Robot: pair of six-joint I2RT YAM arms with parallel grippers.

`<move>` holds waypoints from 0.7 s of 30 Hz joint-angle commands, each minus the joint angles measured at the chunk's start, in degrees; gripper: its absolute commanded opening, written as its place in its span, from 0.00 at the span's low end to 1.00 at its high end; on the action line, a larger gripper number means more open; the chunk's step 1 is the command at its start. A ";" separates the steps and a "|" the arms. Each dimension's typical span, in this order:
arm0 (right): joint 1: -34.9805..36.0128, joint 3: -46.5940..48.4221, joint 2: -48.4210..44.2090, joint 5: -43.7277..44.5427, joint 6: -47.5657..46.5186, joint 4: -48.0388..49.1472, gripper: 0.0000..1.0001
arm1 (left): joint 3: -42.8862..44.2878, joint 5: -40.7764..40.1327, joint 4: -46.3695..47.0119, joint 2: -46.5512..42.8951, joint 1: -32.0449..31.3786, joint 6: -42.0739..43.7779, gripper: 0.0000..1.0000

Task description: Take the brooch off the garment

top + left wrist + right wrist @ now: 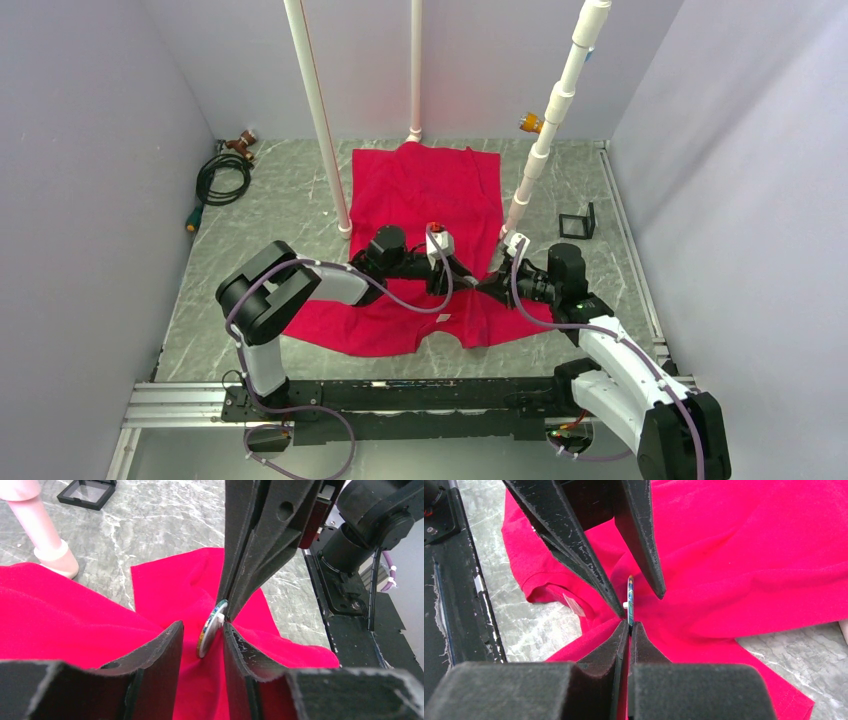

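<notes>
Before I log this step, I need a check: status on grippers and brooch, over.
Right gripper shut on brooch edge. Left gripper open, straddling it. Brooch on garment. Nothing in the way.

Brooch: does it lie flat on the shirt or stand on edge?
On edge: the right wrist view shows the brooch as a thin upright line amid the bunched garment.

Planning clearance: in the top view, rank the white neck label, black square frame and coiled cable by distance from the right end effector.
1. White neck label, just left of the right end effector.
2. Black square frame, behind, to the right.
3. Coiled cable, far back left.
</notes>
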 commanded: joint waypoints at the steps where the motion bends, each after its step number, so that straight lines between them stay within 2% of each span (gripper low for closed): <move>1: -0.20 0.27 -0.92 -1.32 -0.39 2.32 0.00 | 2.47 -2.83 -0.49 0.37 0.13 -0.50 0.39; 21: -0.20 -0.50 -2.57 0.07 -0.70 2.92 0.00 | 3.66 -7.85 -5.72 0.65 1.98 -2.40 0.28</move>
